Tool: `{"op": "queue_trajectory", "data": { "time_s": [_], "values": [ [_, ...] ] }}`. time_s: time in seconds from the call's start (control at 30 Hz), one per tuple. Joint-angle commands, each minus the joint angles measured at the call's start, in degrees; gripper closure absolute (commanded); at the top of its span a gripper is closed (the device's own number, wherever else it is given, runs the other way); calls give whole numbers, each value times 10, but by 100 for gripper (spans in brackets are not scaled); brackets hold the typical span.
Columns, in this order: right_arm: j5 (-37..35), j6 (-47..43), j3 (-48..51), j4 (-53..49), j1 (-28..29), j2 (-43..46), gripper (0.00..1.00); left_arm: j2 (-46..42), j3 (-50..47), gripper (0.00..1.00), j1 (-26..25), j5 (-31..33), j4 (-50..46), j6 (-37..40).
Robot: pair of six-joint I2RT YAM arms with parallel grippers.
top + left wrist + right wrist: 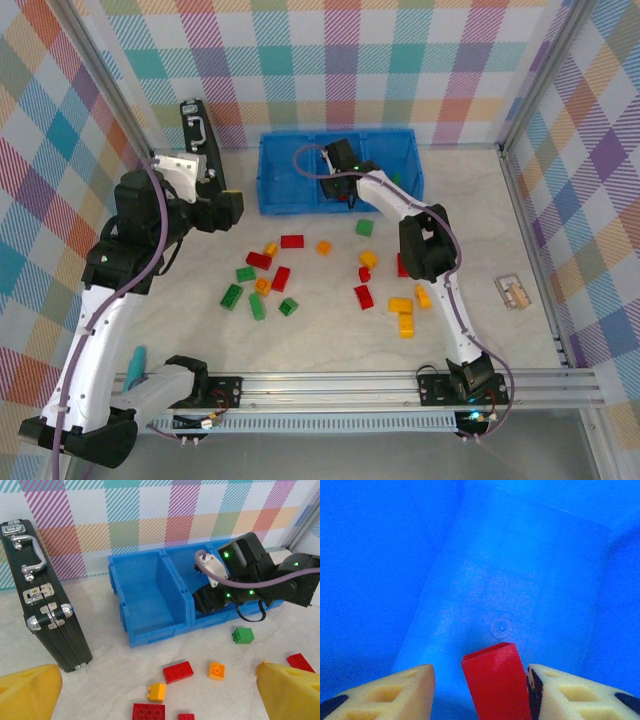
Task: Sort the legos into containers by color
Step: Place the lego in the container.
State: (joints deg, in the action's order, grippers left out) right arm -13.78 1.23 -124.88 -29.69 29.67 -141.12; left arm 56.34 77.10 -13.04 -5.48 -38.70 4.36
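Fingers (pixel 407 690) of right gripper (pixel 480 674) slack, gap beside red brick (pixel 496 682), inside middle compartment of blue bin (pixel 288 205); left gripper (pixel 159 697) spread wide, empty, just off bin's left front corner; other legos (pixel 281 278) scattered in front of bin.

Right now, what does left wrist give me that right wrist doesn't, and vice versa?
Left wrist: black case, loose legos on the table such as a green brick and an orange one, and the right arm reaching into the blue bin. Right wrist: a red brick between the right jaws, against one pad with a gap at the other, above the bin floor. Shared: the blue bin's interior.
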Motion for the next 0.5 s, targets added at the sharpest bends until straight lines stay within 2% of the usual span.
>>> {"op": "queue_trajectory", "data": {
  "time_s": [0.0,0.13,0.3,0.47],
  "values": [
    [-5,1,-15,-8,4,8,46,-16,-5,0,-3,0,13,12],
    [2,1,-11,-7,4,34,46,-18,-12,0,-3,3,18,13],
    [3,9,-9,-21,5,61,58,-21,-18,0,-3,4,21,15],
    [4,11,6,-32,11,92,62,-30,-28,0,-3,6,29,17]
  ]
}}
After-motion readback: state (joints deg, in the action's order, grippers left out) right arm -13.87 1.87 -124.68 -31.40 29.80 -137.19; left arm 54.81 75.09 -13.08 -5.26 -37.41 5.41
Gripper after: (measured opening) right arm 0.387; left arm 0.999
